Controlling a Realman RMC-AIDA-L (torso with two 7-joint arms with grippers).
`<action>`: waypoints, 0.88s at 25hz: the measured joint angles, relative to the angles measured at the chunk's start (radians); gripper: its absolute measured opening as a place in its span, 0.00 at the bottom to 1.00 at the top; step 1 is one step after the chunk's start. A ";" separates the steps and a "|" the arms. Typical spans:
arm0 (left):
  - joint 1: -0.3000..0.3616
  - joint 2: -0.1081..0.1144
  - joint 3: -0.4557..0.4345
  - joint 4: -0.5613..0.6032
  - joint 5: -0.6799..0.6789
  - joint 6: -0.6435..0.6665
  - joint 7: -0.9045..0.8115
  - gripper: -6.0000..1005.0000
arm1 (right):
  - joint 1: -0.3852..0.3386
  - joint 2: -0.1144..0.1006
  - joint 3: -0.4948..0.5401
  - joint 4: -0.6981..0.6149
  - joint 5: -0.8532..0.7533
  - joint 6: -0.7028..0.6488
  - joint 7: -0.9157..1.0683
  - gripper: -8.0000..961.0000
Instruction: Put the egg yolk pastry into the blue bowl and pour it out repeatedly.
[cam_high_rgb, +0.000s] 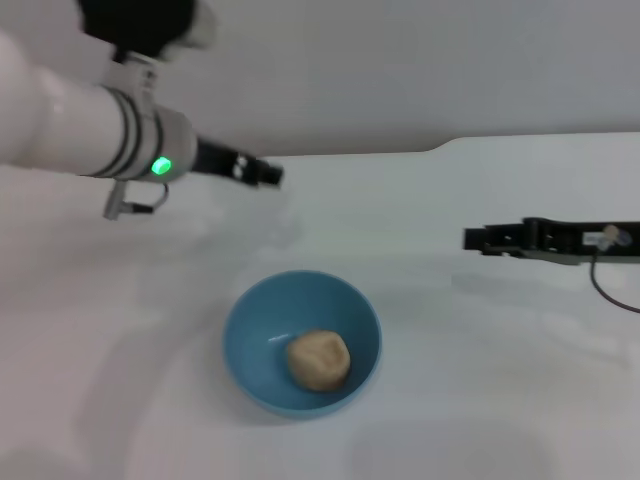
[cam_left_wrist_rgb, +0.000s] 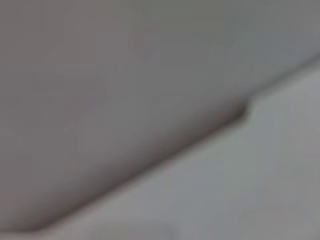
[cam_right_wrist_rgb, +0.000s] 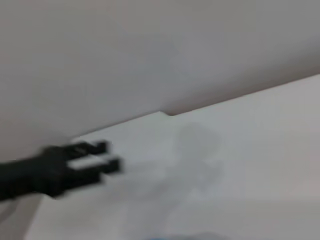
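So the egg yolk pastry (cam_high_rgb: 319, 360) is sitting inside the blue bowl (cam_high_rgb: 255, 325), a bit toward the near-right part of the bowl's inside, resting on the bottom. The bowl stands upright on the white bench (cam_high_rgb: 480, 400), roughly in the middle of the head view, and nothing is touching it.

The left pincer (cam_high_rgb: 270, 173) hangs above the bench behind and to the left of the bowl, well apart from it, pointing toward the right. It holds nothing. In the right wrist view that same pincer (cam_right_wrist_rgb: 107, 156) shows up farther off with its two fingers (cam_right_wrist_rgb: 95, 147) running side by side and a narrow gap between them, so slightly spread.

The right pincer (cam_high_rgb: 470, 238) comes in from the right edge, level over the bench and pointing left, off to the right of the bowl and a bit behind it. It's not gripping anything either, but honestly I can't tell if its fingers are spread or pressed together.

The left wrist view only shows the bench edge (cam_left_wrist_rgb: 240, 112) and the wall.
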 joint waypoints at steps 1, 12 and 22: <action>0.037 -0.001 0.000 0.031 -0.002 -0.050 0.000 0.67 | -0.004 0.004 0.015 -0.004 -0.030 0.007 0.001 0.34; 0.469 0.003 0.225 0.080 -0.060 -1.050 0.044 0.67 | -0.034 0.019 0.026 0.065 -0.176 0.310 -0.068 0.34; 0.490 -0.004 0.375 -0.192 -0.078 -1.561 0.042 0.67 | -0.133 0.028 -0.304 0.094 -0.166 0.892 -0.164 0.34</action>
